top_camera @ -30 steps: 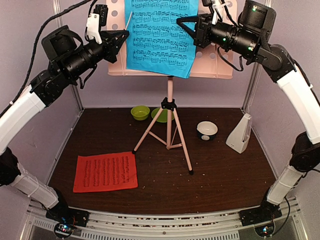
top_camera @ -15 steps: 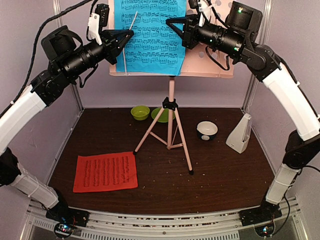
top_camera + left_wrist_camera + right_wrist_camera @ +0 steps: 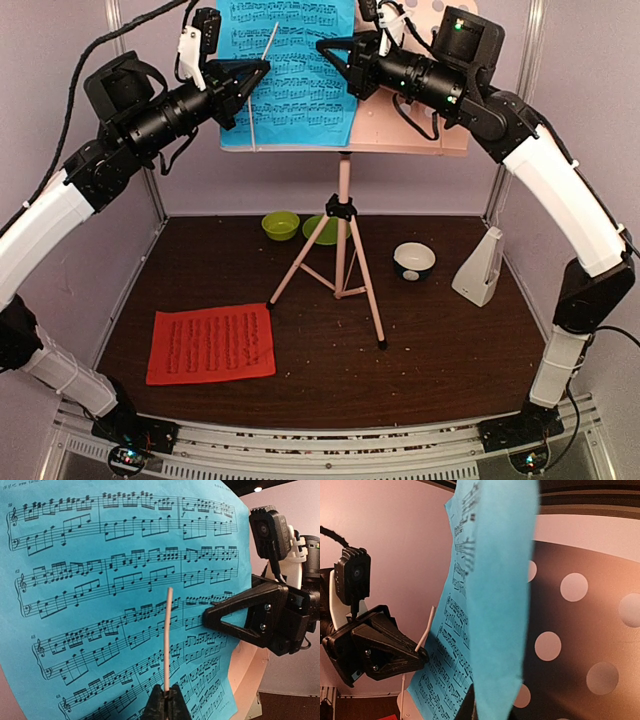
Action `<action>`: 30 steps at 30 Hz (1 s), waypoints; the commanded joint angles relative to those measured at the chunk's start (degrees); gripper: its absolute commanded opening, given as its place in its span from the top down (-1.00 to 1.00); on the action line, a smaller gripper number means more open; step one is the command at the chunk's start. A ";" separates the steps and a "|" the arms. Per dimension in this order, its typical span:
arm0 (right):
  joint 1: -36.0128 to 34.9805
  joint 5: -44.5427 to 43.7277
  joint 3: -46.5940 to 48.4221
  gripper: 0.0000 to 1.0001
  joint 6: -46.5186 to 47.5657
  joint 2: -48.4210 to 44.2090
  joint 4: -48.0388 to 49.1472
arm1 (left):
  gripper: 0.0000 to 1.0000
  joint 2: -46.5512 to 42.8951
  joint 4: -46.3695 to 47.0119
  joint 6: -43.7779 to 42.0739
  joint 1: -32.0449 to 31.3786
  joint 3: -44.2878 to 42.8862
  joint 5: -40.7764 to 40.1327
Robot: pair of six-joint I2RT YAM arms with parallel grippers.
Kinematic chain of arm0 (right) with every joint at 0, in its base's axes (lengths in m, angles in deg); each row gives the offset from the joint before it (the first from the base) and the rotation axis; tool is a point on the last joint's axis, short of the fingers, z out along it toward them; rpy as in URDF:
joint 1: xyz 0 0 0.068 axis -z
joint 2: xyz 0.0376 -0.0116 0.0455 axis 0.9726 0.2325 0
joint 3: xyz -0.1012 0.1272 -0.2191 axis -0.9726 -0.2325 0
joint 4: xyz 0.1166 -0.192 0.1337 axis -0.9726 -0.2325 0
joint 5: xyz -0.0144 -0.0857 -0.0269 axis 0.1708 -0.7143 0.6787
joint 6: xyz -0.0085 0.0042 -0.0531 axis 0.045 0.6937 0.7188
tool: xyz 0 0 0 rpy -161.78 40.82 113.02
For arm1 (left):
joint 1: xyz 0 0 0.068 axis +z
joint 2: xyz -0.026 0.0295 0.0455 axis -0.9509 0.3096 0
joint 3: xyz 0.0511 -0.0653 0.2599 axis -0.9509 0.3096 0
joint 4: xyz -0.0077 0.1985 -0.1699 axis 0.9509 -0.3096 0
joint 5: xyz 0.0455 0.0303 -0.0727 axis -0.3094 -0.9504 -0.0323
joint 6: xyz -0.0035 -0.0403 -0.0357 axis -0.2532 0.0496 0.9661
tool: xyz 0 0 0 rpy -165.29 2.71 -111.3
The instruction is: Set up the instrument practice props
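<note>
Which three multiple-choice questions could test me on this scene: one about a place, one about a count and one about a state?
1. Where is the red music sheet?
A. on the stand
B. in a bowl
C. flat on the table, front left

2. How many lime green dishes stand behind the tripod?
A. two
B. none
C. five

3. What is the state of the left tool?
A. wide open
B. shut on a thin white rod
C. shut on the red sheet

Answers:
1 C, it lies flat on the dark surface on the left arm's side.
2 A, the two sit side by side behind the legs.
3 B, the rod rises from between its closed fingers.
</note>
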 commanded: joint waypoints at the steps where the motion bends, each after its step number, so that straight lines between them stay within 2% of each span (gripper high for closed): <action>1: 0.35 -0.18 1.63 0.77 0.45 0.26 2.71 | 1.00 0.55 4.58 -0.78 0.08 -0.62 2.36; 9: 0.28 -1.83 1.63 0.32 0.15 0.35 4.49 | 1.00 1.13 4.59 -0.53 0.08 -1.14 2.16; 13: 0.22 -3.76 1.49 0.04 -0.18 0.30 5.12 | 1.00 1.42 4.38 -0.45 0.08 -1.32 2.02; 19: 0.23 -7.47 -3.32 -0.26 -0.55 -2.71 6.47 | 1.00 1.57 3.59 -0.68 0.08 -1.71 1.41; 25: 0.30 -9.25 -4.25 -0.44 0.09 -4.40 5.68 | 1.00 1.71 3.02 -0.69 0.08 -1.87 0.41; 30: 0.30 -11.08 -8.52 -0.46 1.15 -7.42 6.49 | 1.00 1.87 2.75 -0.57 0.09 -2.10 0.27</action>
